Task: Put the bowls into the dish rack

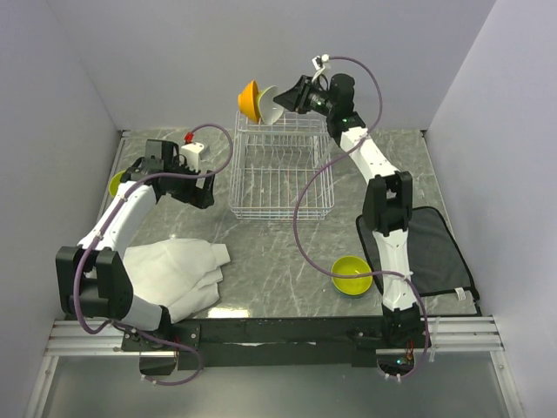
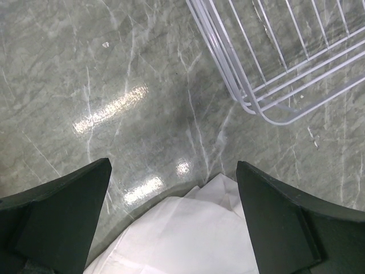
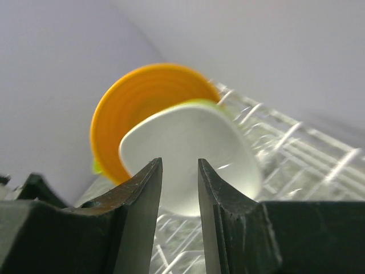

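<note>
Near edge: white cloth (image 1: 174,274) crumpled on the left, lime bowl (image 1: 352,272) nested in blue bowl (image 1: 346,293) on the right, just beside black mat (image 1: 431,248). Next, left gripper (image 2: 172,171), jaws wide with nothing between, hangs over bare table (image 2: 85,68) by the cloth's corner and a corner of the dish rack (image 1: 274,174). A second lime bowl (image 1: 116,183) peeks from behind the left arm. At the rack's far end, orange bowl (image 1: 249,100) stands on edge with white-inside bowl (image 1: 272,109) leaning against it (lime outside). The right gripper (image 3: 178,165) is at that bowl's rim, fingers narrowly apart; cannot tell if pinching.
</note>
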